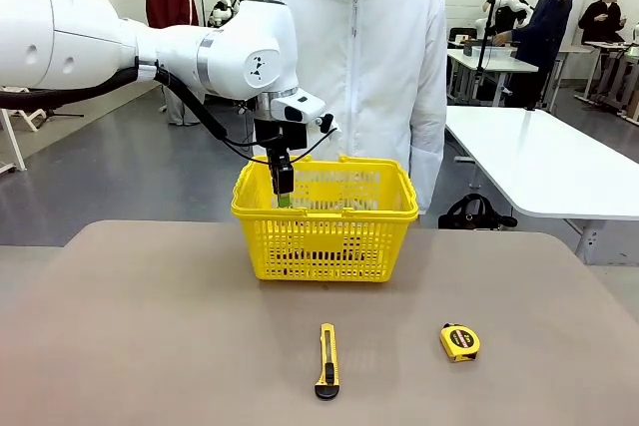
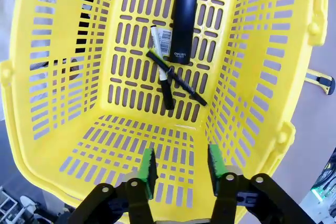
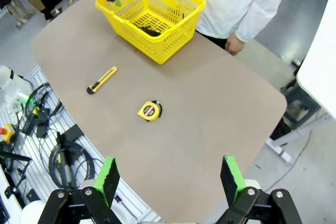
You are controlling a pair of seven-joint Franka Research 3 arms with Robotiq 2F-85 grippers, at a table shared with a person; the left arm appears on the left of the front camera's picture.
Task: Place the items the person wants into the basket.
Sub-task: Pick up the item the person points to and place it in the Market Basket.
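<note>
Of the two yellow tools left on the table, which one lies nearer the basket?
The utility knife, long and slim, lies nearer the basket, almost straight in front of it. The round tape measure sits farther off to the right.

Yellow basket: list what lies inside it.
On the basket floor lie a black cylinder, a white marker bearing a barcode label, and one slim dark pen crossed over the marker. The cylinder covers part of the floor beneath it.
</note>
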